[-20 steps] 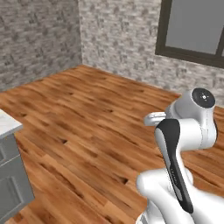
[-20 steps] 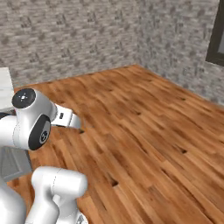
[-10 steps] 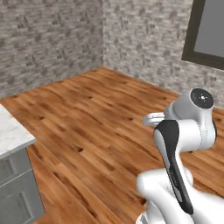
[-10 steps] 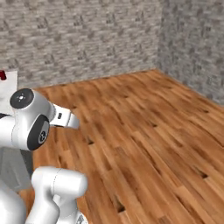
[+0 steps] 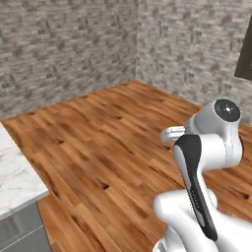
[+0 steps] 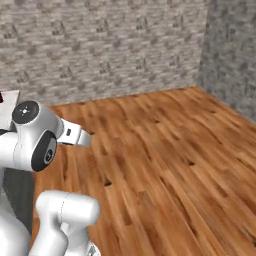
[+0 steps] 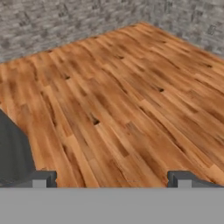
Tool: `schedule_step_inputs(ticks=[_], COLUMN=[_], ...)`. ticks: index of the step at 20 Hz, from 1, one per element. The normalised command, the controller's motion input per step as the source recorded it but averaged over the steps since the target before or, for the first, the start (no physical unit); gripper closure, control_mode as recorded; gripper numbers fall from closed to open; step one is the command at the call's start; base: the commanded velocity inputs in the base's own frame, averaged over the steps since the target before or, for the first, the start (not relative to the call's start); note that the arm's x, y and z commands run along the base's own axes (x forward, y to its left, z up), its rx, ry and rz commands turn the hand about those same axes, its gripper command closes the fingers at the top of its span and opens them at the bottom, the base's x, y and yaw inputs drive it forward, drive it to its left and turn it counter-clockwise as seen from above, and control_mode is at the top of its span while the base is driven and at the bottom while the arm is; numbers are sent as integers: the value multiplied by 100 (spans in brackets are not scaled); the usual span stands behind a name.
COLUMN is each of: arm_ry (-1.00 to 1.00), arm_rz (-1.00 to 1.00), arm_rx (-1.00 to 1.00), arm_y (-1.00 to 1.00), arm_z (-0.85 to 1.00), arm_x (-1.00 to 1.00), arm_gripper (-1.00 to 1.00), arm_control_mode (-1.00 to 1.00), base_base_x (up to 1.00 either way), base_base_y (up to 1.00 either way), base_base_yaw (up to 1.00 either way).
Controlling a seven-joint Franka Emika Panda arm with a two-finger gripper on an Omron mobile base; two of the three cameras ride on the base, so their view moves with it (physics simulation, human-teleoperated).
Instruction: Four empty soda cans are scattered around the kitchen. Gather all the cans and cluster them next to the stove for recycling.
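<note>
Search leg: arm w/ gripper point(image 7: 112, 178) wide open and empty looks over bare wood floor point(image 7: 122, 96) by a marble counter point(image 5: 15, 177); only a sliver of a red can and no stove visible, so next move calls for a fuller view.

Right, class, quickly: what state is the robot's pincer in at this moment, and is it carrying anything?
Pincer: open, jaws spread wide, nothing between them; only the wood floor lies ahead.

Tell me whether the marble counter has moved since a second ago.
No. The marble counter only slides across the left base view together with the brick walls and wood floor; the base turned.
</note>
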Motion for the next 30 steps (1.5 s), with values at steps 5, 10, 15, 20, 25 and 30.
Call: schedule_step_inputs(ticks=[5, 10, 15, 20, 25, 30], arm_ry=[0, 0, 0, 0, 0, 0], arm_rz=[0, 0, 0, 0, 0, 0], arm_rx=[0, 0, 0, 0, 0, 0], arm_y=[0, 0, 0, 0, 0, 0], arm_z=[0, 0, 0, 0, 0, 0], arm_x=[0, 0, 0, 0, 0, 0], arm_gripper=[-100, -100, -100, -100, -100, -100], arm_control_mode=[100, 100, 100, 100, 100, 100], base_base_x=[73, 33, 13, -7, -23, -26], base_base_y=[-9, -38, -50, -51, -44, -38], base_base_yaw=[34, 35, 34, 38, 42, 45])
